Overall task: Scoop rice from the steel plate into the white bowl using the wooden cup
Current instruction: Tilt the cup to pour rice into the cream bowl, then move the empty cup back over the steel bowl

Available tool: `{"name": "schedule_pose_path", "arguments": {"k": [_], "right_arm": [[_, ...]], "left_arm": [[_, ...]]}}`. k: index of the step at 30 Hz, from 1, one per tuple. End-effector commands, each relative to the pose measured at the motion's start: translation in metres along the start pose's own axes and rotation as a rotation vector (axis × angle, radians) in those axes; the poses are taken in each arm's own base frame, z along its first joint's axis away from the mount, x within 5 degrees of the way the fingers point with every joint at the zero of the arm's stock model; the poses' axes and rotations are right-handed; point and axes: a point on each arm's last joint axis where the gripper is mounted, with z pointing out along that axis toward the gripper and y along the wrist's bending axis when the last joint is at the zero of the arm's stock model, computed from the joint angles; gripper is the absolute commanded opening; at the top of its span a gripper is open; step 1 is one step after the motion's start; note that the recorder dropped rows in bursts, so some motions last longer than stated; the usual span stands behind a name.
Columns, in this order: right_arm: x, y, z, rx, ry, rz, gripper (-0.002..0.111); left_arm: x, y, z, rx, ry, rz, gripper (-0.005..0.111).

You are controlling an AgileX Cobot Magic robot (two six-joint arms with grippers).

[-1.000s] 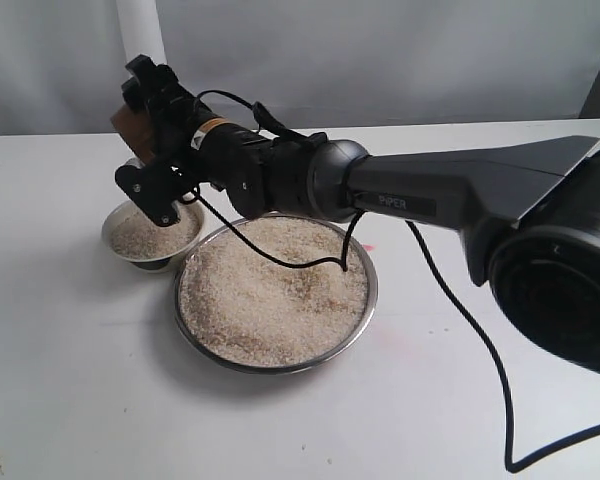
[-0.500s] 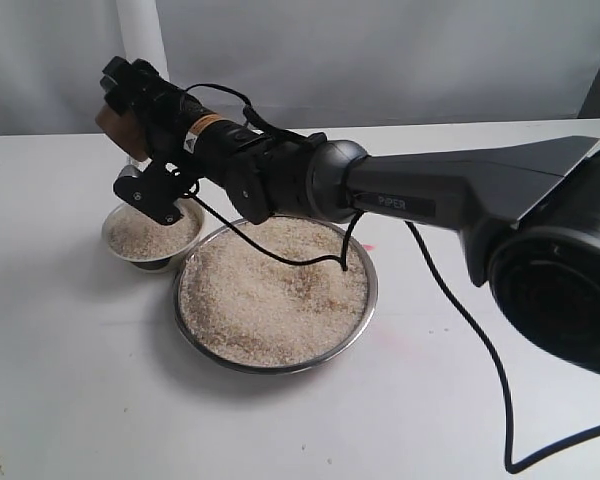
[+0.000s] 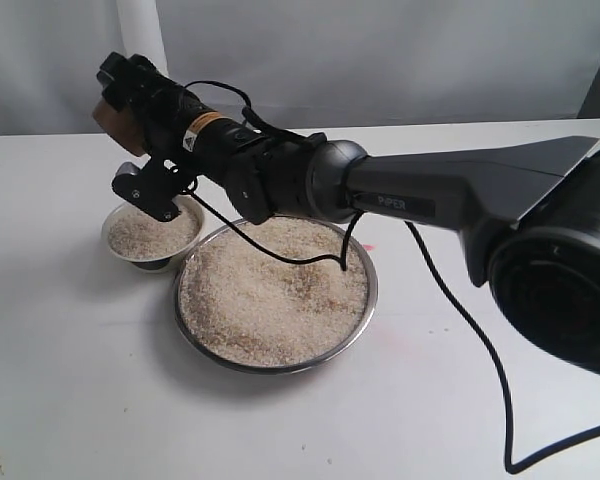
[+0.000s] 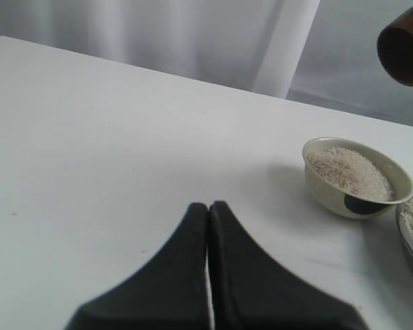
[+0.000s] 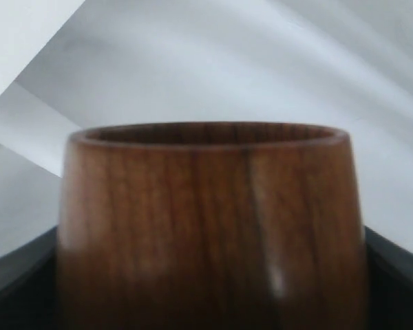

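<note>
My right gripper (image 3: 120, 92) is shut on the wooden cup (image 3: 108, 114), holding it in the air above the far side of the white bowl (image 3: 107, 236). The brown cup (image 5: 210, 220) fills the right wrist view. In the left wrist view the cup (image 4: 404, 45) shows a dark mouth with no grains falling from it. The white bowl (image 4: 330, 199) holds a mound of rice (image 4: 347, 172). Beside it, the steel plate (image 3: 371, 290) is heaped with rice (image 3: 270, 300). My left gripper (image 4: 208, 206) is shut and empty, over bare table well away from the bowl.
A black cable (image 3: 450, 300) trails from the right arm (image 3: 430, 195) across the table right of the plate. A white post (image 3: 140, 30) stands behind the bowl. The plate's rim (image 4: 407, 240) nearly touches the bowl. A pale curtain backs the white table (image 3: 70, 380).
The right gripper has lifted the wooden cup higher and a little to the left above the bowl, mostly in the first half second. Bowl, plate and left gripper have not moved.
</note>
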Motion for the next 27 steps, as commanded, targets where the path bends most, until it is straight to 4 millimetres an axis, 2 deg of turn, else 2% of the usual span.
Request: {"name": "schedule_pose_path", "arguments": {"k": [1,4,8,9,12,13,15,16,20,21,25,27], "right_arm": [[0.012,-0.003,-0.002,-0.018,0.091,0.305,0.000],[0.016,-0.016,-0.010,-0.128,0.032,0.645,0.000],[0.019,-0.037,-0.028,-0.329,-0.066,0.847,0.000],[0.023,-0.047,-0.038,-0.415,-0.070,0.898,0.000],[0.038,-0.066,-0.065,-0.590,-0.026,0.931,0.000],[0.044,-0.072,-0.080,-0.692,0.003,0.933,0.000],[0.054,-0.078,-0.101,-0.826,0.054,0.878,0.000],[0.061,-0.078,-0.113,-0.912,0.096,0.814,0.000],[0.071,-0.069,-0.121,-0.998,0.233,0.706,0.000],[0.074,-0.062,-0.118,-1.002,0.291,0.664,0.000],[0.072,-0.045,-0.109,-1.023,0.333,0.568,0.000],[0.064,-0.023,-0.098,-1.061,0.357,0.482,0.000]], "left_arm": [[-0.001,-0.001,0.000,0.011,-0.005,-0.007,0.000],[-0.001,-0.001,0.000,0.011,-0.005,-0.007,0.000],[-0.001,-0.001,0.000,0.011,-0.005,-0.007,0.000],[-0.001,-0.001,0.000,0.011,-0.005,-0.007,0.000],[-0.001,-0.001,0.000,0.011,-0.005,-0.005,0.000],[-0.001,-0.001,0.000,0.011,-0.005,-0.005,0.000],[-0.001,-0.001,0.000,0.011,-0.005,-0.005,0.000],[-0.001,-0.001,0.000,0.011,-0.005,-0.005,0.000],[-0.001,-0.001,0.000,0.011,-0.005,-0.007,0.000],[-0.001,-0.001,0.000,0.011,-0.005,-0.007,0.000],[-0.001,-0.001,0.000,0.011,-0.005,-0.007,0.000],[-0.001,-0.001,0.000,0.011,-0.005,-0.007,0.000]]}}
